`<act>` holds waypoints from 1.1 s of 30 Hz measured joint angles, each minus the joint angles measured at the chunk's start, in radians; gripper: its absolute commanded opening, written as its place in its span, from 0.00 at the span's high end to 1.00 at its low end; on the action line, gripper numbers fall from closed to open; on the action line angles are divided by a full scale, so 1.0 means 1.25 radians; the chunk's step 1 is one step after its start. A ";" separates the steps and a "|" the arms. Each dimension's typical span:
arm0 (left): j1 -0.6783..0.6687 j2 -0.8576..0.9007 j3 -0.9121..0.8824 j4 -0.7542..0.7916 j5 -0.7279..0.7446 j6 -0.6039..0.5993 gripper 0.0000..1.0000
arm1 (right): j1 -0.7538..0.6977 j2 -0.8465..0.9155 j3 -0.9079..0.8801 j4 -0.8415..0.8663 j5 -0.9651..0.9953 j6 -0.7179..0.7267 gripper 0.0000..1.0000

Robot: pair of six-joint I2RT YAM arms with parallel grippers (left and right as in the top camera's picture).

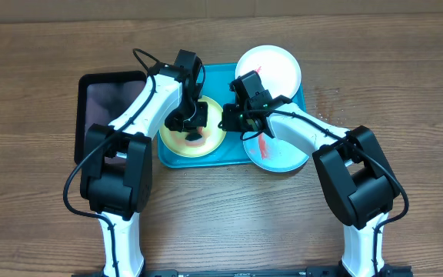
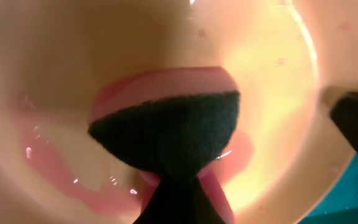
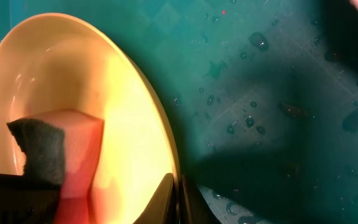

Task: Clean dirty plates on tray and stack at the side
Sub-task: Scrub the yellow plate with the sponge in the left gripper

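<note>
Left gripper (image 1: 194, 129): clamped on the sponge (image 2: 166, 134), whose pink soft side is pressed into the lime-rimmed plate (image 1: 175, 140) over a red smear (image 2: 61, 177).
Right gripper (image 1: 234, 117): pinched shut on that plate's rim, likely steadying it against the scrubbing.
Plates: all on the turquoise tray (image 1: 221, 77); the mint plate (image 1: 287, 154) is red-streaked, the white plate (image 1: 271, 65) sits at the far corner.
Surface: wood-grain table (image 1: 37, 46), with water droplets on the tray floor and a black tray (image 1: 106, 100) alongside.

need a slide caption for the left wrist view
Left gripper presses sponge onto red-smeared lime-green plate in turquoise tray.
</note>
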 measured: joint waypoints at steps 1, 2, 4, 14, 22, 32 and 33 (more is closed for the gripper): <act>0.000 0.000 0.000 -0.005 -0.008 -0.011 0.96 | 0.000 0.000 0.000 0.000 0.000 0.000 0.96; 0.000 0.000 0.000 -0.009 -0.012 -0.019 0.96 | 0.000 0.000 0.000 0.000 0.000 0.000 0.96; 0.000 0.000 0.000 -0.011 -0.004 -0.012 0.96 | 0.000 0.000 0.000 0.000 0.000 0.000 0.96; 0.001 0.000 0.000 0.008 0.082 0.084 0.96 | 0.000 0.000 0.000 0.001 0.000 0.000 0.96; 0.001 0.000 0.000 0.009 0.060 0.067 0.96 | 0.000 0.000 0.000 0.002 0.000 0.000 0.96; 0.000 0.000 0.000 0.009 -0.016 0.004 0.96 | 0.000 0.000 0.000 0.002 0.000 0.000 0.96; 0.000 0.000 0.000 0.009 -0.016 0.002 0.96 | 0.000 0.000 0.000 0.002 0.000 0.000 0.96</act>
